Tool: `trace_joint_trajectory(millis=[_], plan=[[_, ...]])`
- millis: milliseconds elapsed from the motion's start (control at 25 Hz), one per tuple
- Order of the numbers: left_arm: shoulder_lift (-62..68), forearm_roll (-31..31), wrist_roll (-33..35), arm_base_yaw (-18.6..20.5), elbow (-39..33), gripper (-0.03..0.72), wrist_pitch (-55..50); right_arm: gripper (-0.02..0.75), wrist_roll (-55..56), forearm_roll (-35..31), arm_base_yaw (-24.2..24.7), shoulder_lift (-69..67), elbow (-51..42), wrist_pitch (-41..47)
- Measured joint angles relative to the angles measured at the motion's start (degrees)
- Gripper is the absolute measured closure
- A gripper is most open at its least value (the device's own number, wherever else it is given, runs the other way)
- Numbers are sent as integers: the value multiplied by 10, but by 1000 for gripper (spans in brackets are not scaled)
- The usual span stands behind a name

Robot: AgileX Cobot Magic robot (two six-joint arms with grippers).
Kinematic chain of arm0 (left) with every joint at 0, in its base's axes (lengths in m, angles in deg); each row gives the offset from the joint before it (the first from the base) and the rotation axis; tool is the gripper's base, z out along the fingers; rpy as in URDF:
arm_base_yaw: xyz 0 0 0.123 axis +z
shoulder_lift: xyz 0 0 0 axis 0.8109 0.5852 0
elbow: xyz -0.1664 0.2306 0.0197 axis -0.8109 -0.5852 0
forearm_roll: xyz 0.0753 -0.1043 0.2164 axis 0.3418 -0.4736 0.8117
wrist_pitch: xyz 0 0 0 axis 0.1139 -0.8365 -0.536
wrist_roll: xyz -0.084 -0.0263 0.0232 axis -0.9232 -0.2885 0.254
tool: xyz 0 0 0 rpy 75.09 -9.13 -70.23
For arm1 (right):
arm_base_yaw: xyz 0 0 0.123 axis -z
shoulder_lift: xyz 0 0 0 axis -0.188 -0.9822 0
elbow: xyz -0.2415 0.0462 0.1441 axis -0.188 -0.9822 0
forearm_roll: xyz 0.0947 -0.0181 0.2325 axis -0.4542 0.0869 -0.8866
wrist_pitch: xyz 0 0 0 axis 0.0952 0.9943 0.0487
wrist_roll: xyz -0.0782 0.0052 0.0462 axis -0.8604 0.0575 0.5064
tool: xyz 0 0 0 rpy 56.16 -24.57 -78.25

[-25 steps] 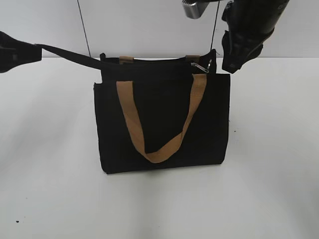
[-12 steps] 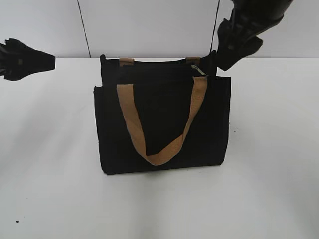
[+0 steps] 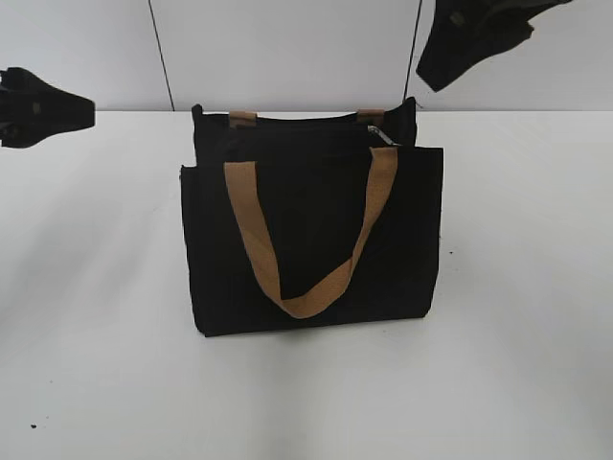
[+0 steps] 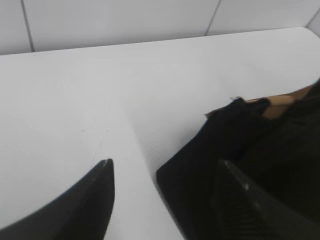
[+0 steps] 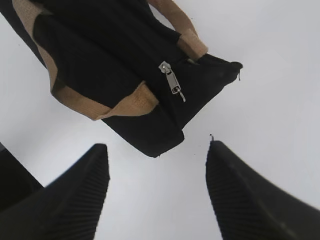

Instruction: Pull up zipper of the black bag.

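The black bag stands upright on the white table, a tan handle hanging down its front. The silver zipper sits at the right end of the bag's top; the right wrist view shows its pull tab lying on the black track. My right gripper is open and empty, raised above and to the right of the bag's top right corner; its jaws frame bare table. My left gripper is open and empty, off to the left of the bag; in its wrist view the bag's end lies beside the right jaw.
The white table runs all round the bag. A pale wall with dark vertical seams stands behind.
The left gripper let go of the bag's black end strap, which dropped back. The right gripper opened off the zipper and rose up and to the right.
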Motion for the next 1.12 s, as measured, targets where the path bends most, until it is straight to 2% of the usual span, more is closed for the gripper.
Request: trace_joint_trajectory(millis=[160,400,520,720,840,960,1120], plan=[[-10,-1,-10,-32,-25,213,-87,269,21,0,0,19,0,1],[-34,-2,-21,-160,-35,216,-205,276,37,0,0,30,-8,0],[-33,-2,-23,-200,-38,217,-246,277,38,6,0,48,-39,0],[-24,-6,-18,-214,-55,218,-351,277,39,13,0,95,-115,0],[4,-12,36,-216,-60,218,-384,277,44,13,0,122,-152,1],[32,-97,141,-216,-60,218,-422,277,49,13,0,141,-184,1],[24,-285,296,-219,-65,218,-446,277,50,13,0,160,-209,1]])
